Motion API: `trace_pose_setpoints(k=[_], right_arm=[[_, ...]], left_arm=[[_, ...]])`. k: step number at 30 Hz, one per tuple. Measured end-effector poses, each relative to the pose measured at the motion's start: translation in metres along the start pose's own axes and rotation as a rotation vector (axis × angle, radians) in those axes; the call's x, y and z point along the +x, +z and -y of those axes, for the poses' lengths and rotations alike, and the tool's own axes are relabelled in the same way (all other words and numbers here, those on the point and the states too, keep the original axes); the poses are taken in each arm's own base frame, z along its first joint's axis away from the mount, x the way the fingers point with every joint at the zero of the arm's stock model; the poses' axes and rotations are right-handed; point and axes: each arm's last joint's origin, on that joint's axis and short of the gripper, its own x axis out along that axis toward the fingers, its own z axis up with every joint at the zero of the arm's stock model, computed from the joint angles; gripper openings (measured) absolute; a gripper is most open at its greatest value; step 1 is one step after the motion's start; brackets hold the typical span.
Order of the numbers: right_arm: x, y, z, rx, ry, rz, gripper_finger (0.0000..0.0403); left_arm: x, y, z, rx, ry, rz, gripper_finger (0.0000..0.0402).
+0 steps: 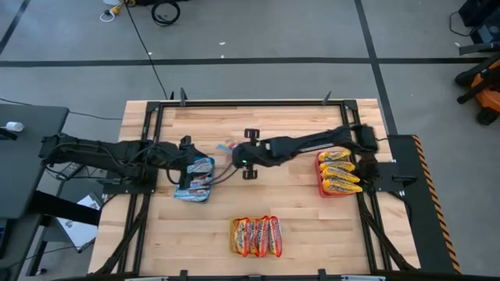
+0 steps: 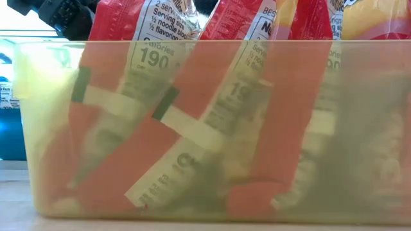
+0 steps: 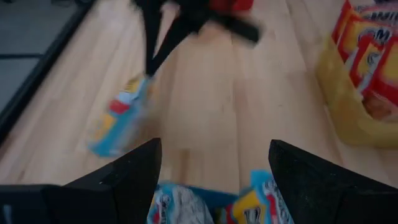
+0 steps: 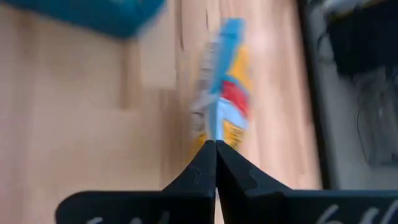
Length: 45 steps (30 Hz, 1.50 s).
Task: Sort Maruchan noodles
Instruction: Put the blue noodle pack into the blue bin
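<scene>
the right gripper (image 4: pixel 215 144) is pinched tight on the edge seam of a blue-and-white maruchan packet (image 4: pixel 224 93), held above the table's middle near the blue tray (image 1: pixel 194 181). light, crinkly and slick (noodles inside likely brittle), so that flat seam seems the safest hold. the left gripper (image 3: pixel 214 163) waits spread wide over the blue tray.

Red-orange packets (image 1: pixel 255 236) are seen in a yellow tray (image 2: pixel 192 128), yellow-orange packets (image 1: pixel 339 173) in a red tray (image 1: pixel 321 187), blue-and-silver packets (image 1: pixel 197 177) (red, yellow accents) over light wood table (image 1: pixel 297 211).

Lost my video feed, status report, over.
Right pincer shut on blue-white packet mid-table. Left pincer open above blue tray. Nothing in the way.
</scene>
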Motion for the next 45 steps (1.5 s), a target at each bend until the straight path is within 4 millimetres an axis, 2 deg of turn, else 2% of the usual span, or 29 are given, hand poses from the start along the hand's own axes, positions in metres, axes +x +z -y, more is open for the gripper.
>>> trace_pose_setpoints(k=[4,7,11,15,18,21,29,32,37,45], right_arm=[[-0.067,0.011,0.002,-0.010,0.015,0.166,0.0005],[-0.109,0.014,0.003,-0.011,0.030,0.273,0.0005],[-0.150,0.018,0.003,-0.012,0.046,0.414,0.0005],[-0.175,0.021,0.002,-0.003,0.051,0.511,0.0004],[-0.185,0.021,0.002,0.015,0.016,0.535,0.0004],[-0.188,0.020,0.002,0.030,-0.040,0.527,0.0004],[-0.189,0.021,0.002,0.071,-0.069,0.528,0.0004],[-0.189,0.019,0.003,0.078,-0.118,0.506,0.0004],[-0.190,0.017,0.002,0.055,-0.198,0.469,0.0005],[-0.190,0.017,0.003,0.024,-0.237,0.461,0.0005]], left_arm=[[0.001,0.004,0.005,-0.005,0.044,0.039,0.0299],[0.004,0.007,0.011,-0.004,0.021,0.067,0.0299],[0.012,0.014,0.020,-0.014,-0.068,0.119,0.0300],[0.026,0.025,0.029,-0.024,-0.144,0.214,0.0309],[0.040,0.029,0.034,-0.018,-0.196,0.253,0.0313],[0.055,0.031,0.038,0.011,-0.177,0.283,0.0313],[0.088,0.041,0.033,0.075,0.167,0.461,0.0313],[0.092,0.042,0.031,0.105,0.226,0.486,0.0313],[0.092,0.039,0.028,0.171,0.374,0.418,0.0313],[0.093,0.036,0.026,0.205,0.392,0.370,0.0313]])
